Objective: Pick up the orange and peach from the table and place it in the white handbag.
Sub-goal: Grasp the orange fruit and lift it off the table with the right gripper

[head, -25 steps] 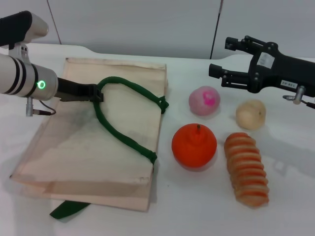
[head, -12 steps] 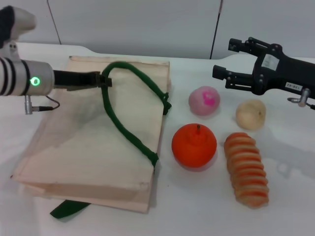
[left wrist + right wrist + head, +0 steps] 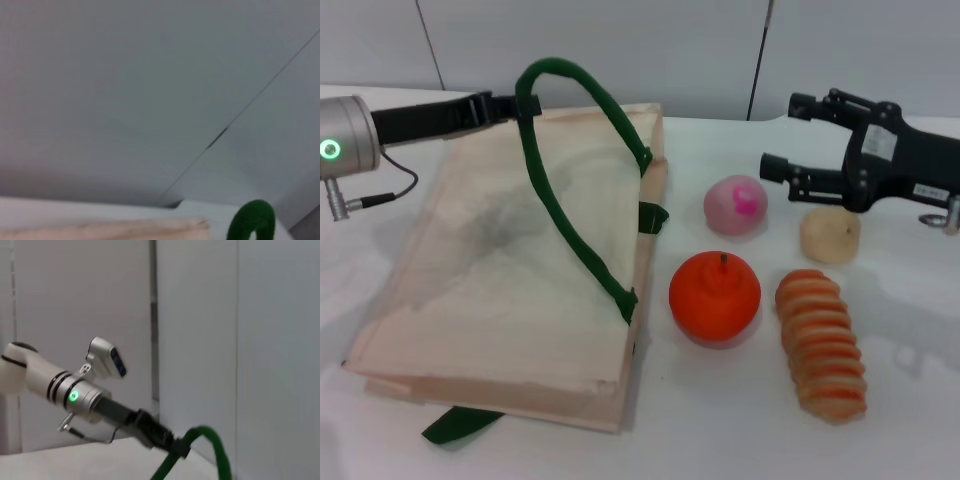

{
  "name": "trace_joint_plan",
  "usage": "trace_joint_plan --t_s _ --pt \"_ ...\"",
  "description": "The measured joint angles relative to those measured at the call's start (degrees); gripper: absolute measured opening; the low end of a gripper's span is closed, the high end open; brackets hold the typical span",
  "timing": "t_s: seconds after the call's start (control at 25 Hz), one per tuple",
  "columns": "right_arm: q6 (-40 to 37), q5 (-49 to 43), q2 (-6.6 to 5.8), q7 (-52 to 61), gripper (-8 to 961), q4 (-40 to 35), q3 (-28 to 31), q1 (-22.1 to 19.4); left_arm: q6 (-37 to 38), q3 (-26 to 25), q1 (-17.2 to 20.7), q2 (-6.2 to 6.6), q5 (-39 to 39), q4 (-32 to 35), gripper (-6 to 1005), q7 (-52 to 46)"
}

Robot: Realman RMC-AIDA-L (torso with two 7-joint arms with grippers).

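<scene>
The white handbag (image 3: 510,290) lies flat on the table's left half, its top layer pulled up toward the back. My left gripper (image 3: 518,104) is shut on the bag's green handle (image 3: 565,215) and holds it raised above the bag's far edge. The same green handle (image 3: 212,442) and left gripper (image 3: 172,446) show in the right wrist view. The orange (image 3: 714,296) rests right of the bag. Behind it sits the peach (image 3: 735,204), pink with a magenta blotch. My right gripper (image 3: 783,134) hovers open, just right of and above the peach, holding nothing.
A pale beige round fruit (image 3: 830,235) lies below the right gripper. A ridged bread loaf (image 3: 820,343) sits right of the orange. A second green strap (image 3: 460,424) pokes out under the bag's near edge. A grey wall stands behind the table.
My left gripper has lifted the green handle up and toward the back, raising the bag's top layer. The right gripper has drifted slightly right.
</scene>
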Motion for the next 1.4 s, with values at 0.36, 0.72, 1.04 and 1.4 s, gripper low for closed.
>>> trace_joint_plan --t_s 0.36,0.72,1.04,1.4 --pt "-3.6 -10.9 0.30 0.4 841 -1.6 -0.7 0.8 -7.1 0.0 1.9 0.89 -8.2 -0.2 129 4.8" --pt "0.5 -14.7 0.79 0.1 839 1.9 -1.8 4.4 -10.8 0.0 3.1 1.36 -12.7 -0.3 129 8.2" --pt "12.4 -17.2 0.78 0.5 837 9.7 -5.0 8.0 -14.7 0.0 3.2 1.45 -14.6 -0.3 129 9.3" --pt "18.2 -17.4 0.63 2.0 834 11.4 -6.9 8.7 -17.0 -0.4 3.6 1.49 -16.2 -0.3 130 9.6"
